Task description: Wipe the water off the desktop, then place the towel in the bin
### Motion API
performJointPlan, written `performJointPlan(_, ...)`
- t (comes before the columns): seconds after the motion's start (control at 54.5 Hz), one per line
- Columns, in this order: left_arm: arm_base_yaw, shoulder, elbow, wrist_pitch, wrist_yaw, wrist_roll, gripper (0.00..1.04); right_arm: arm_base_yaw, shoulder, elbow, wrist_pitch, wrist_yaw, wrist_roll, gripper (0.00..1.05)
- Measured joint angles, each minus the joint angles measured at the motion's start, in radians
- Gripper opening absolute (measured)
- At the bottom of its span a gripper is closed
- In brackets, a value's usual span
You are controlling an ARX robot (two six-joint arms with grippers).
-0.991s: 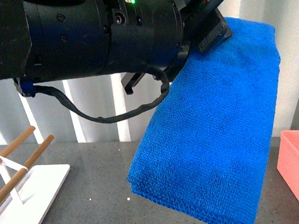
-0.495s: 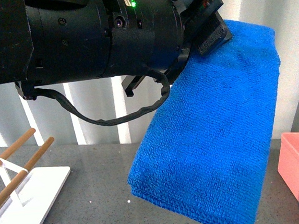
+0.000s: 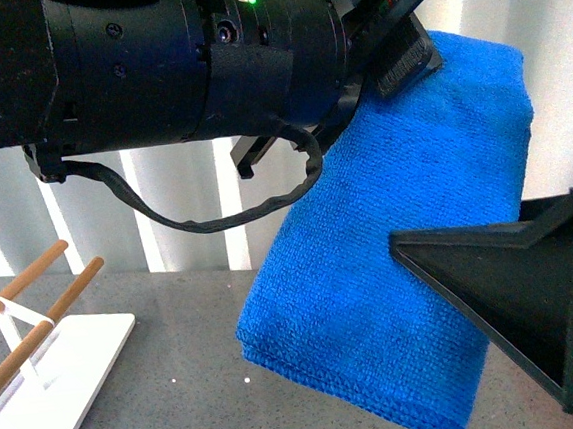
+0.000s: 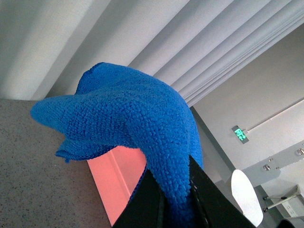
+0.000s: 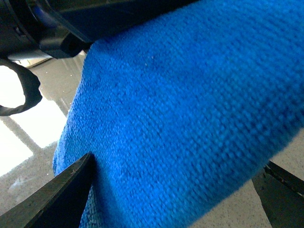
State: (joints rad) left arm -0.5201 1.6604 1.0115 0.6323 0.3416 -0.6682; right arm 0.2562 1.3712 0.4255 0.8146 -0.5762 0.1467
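The towel point(image 3: 401, 265) is held above the desktop point(image 3: 181, 384), pinched by the left gripper point(image 4: 173, 199). The right gripper point(image 5: 168, 190) (its 2 fingers spread on both sides of it) should be closed firmly before release.

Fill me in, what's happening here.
The left gripper is shut on the blue towel and holds it hanging in the air above the desktop. The right gripper is open, its fingers to either side of the hanging towel, not closed on it. The pink bin stands on the desktop, and the towel is not in it yet.
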Motion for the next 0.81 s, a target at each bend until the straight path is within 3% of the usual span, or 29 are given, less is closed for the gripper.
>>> performJointPlan(0.183,0.0,0.0,0.0,0.0,0.0,0.0,0.06,0.028,0.004,0.02,0.061,-0.016,0.05,0.95)
performJointPlan(0.349,0.0,0.0,0.0,0.0,0.0,0.0,0.06,0.037,0.005,0.051,0.038,0.024,0.101,0.72)
performJointPlan(0.44,0.0,0.0,0.0,0.0,0.0,0.0,0.06,0.038,0.013,0.055,0.029,0.038,0.093,0.51)
performJointPlan(0.679,0.0,0.0,0.0,0.0,0.0,0.0,0.06,0.029,0.014,0.055,0.032,0.032,0.093,0.14)
performJointPlan(0.807,0.0,0.0,0.0,0.0,0.0,0.0,0.06,0.021,0.014,0.055,0.04,0.025,0.093,0.04)
